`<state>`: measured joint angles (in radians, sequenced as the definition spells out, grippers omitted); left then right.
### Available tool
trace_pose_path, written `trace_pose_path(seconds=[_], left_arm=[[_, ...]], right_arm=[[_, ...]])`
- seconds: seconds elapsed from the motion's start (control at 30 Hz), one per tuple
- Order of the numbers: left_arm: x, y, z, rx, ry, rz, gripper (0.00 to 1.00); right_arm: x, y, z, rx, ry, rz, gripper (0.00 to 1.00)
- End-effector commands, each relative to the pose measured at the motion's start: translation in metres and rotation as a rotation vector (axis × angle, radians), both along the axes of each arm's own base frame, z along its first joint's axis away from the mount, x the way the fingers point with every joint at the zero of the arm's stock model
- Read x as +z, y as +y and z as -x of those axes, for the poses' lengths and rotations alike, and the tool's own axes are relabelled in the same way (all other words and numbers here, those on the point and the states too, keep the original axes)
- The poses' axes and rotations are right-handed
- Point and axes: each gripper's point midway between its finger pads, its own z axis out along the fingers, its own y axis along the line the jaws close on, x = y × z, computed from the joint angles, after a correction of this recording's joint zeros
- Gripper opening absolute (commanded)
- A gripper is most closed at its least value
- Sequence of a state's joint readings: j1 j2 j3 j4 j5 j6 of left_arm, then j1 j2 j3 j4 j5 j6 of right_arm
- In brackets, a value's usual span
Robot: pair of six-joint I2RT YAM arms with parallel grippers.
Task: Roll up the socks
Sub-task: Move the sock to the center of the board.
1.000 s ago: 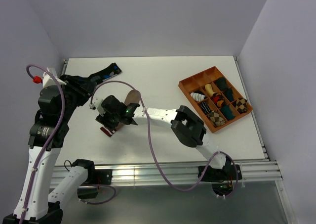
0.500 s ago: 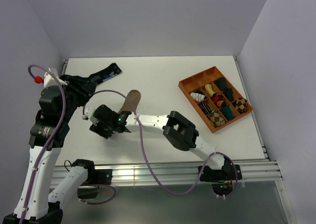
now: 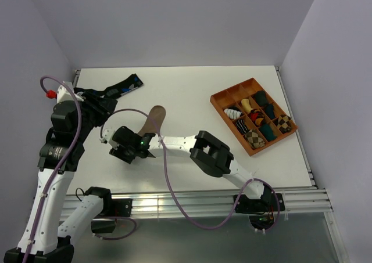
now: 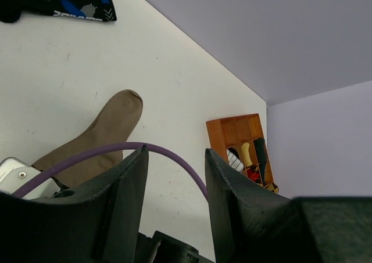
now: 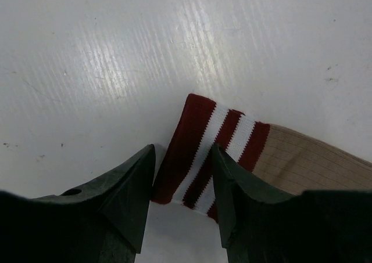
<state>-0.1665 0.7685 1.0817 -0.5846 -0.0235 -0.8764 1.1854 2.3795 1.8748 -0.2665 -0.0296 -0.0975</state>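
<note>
Two end effectors show, and both have their jaws apart. The tan sock (image 3: 153, 119) lies flat and unrolled on the left half of the desk (image 3: 192, 94). Its toe points toward the far wall and its cuff (image 5: 209, 150), maroon with white stripes, is at the near end.

The right end effector (image 3: 123, 153) sits low over that cuff, its arm reaching across from the right side. In its wrist view the two fingers (image 5: 125, 187) stand on either side of the cuff's near corner. The cloth between them lies flat on the desk and no pinch on it shows.

The left end effector (image 3: 97, 105) hangs over the desk's left edge, near the right one and apart from the sock. Its wrist view shows nothing held in the gap. A purple cable (image 4: 104, 149) arches past behind the gap, and the sock's toe lies farther off on the desk.

Black socks (image 3: 124, 87) with blue and white marks lie at the far left corner. An orange tray (image 3: 232, 89) sits well apart on the right side. Its compartments hold rolls (image 3: 256, 136), one of them white with black stripes.
</note>
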Motion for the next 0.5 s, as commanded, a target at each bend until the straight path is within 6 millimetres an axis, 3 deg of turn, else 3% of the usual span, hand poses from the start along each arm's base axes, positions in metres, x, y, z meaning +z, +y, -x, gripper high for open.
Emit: trace_pose_path(seconds=[0.0,0.17,0.23,0.33,0.47], left_arm=[[0.008,-0.001,-0.003,-0.016,-0.045,-0.012,0.49],[0.005,-0.001,-0.002,-0.016,-0.044,-0.015,0.49],[0.005,-0.001,-0.002,-0.017,-0.041,-0.017,0.49],[0.002,-0.001,-0.002,-0.018,-0.039,-0.024,0.49],[-0.008,-0.005,-0.005,-0.038,-0.027,-0.015,0.49]], right_arm=[[-0.003,-0.007,-0.004,-0.008,-0.020,0.010,0.51],[-0.011,-0.015,-0.003,-0.001,-0.019,0.050,0.45],[-0.015,-0.020,-0.002,0.007,-0.011,0.068,0.37],[-0.018,-0.034,0.006,0.039,0.027,0.103,0.27],[-0.010,-0.064,0.018,0.106,0.085,0.156,0.23]])
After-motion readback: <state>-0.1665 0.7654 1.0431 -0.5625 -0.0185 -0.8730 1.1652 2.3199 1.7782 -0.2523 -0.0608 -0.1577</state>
